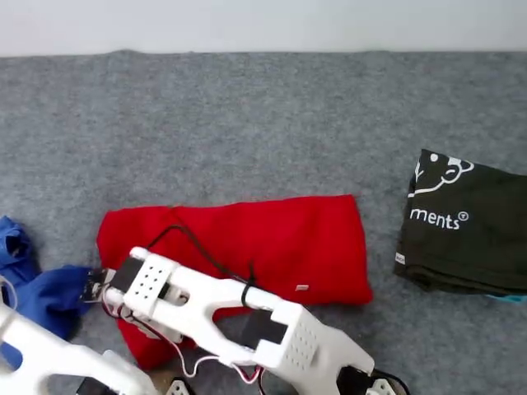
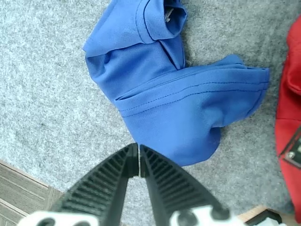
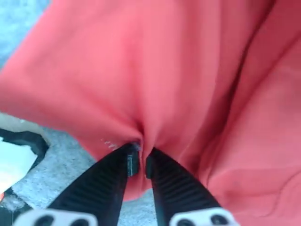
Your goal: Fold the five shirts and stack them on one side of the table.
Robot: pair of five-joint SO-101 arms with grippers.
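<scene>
Three shirts: red [image 1: 280,239], blue [image 1: 45,292], black [image 1: 473,247]; two arms [image 1: 222,304] [image 1: 41,350].

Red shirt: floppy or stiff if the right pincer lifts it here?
Likely floppy: the red shirt puckers into creases at the right pincer, so it should drape and drag. Probably light, thin cloth. It may slip; only a small tuck is pinched.

Grey felt-like covering [image 1: 247,123] spread across the whole table top, pale wall [image 1: 263,25] along its far edge, wood-grain surface [image 2: 19,190] showing past the covering's edge.
</scene>
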